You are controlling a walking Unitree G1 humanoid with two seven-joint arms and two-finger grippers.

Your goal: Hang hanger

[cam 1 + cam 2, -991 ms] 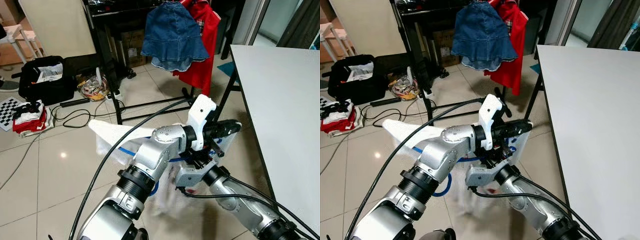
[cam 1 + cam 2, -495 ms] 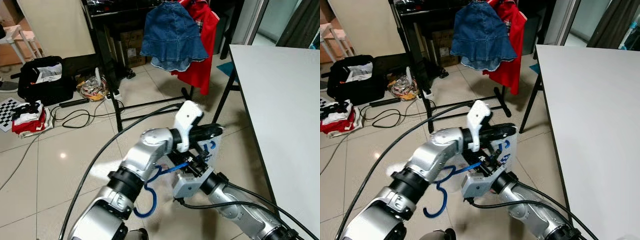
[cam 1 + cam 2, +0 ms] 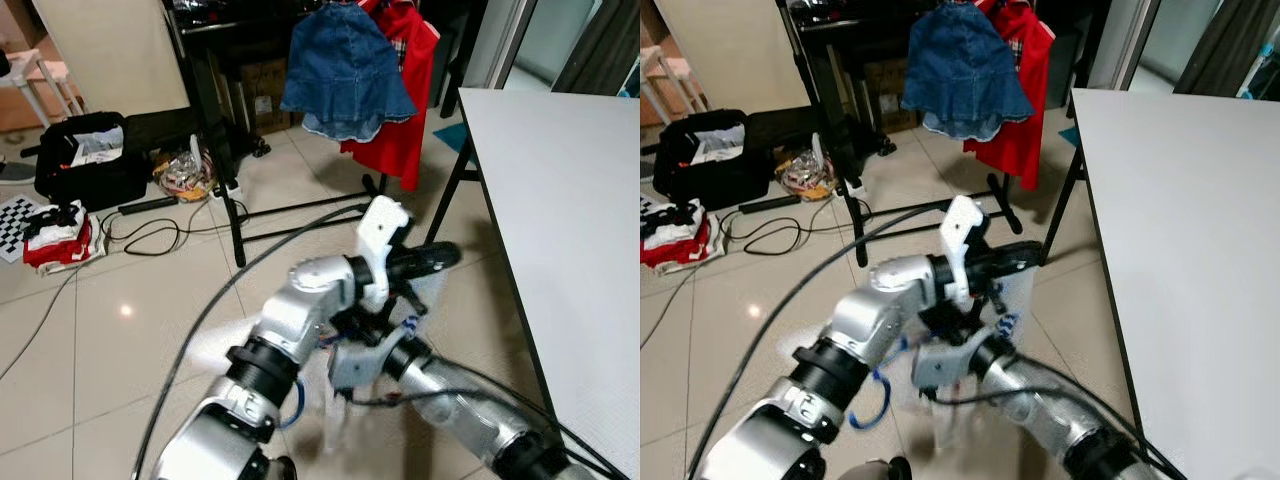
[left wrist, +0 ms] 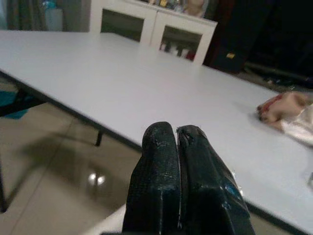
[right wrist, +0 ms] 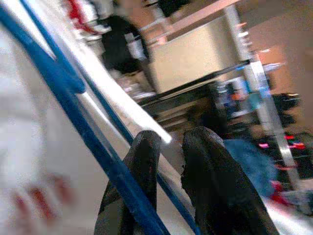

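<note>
1. Left eye view: your left gripper (image 3: 440, 257) reaches toward the white table (image 3: 570, 200); the right gripper's state cannot be told here.
2. Left wrist view: fingers (image 4: 159, 181) pressed together, holding the white cloth.
3. Right wrist view: right gripper (image 5: 168, 147) parted, blue hanger (image 5: 73, 117) beside one finger.

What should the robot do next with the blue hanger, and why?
Probably lift the blue hanger and carry it toward the clothes rack. The hanger sits low by the right gripper, with white cloth on it, and the rack with the denim skirt stands farther ahead.
</note>
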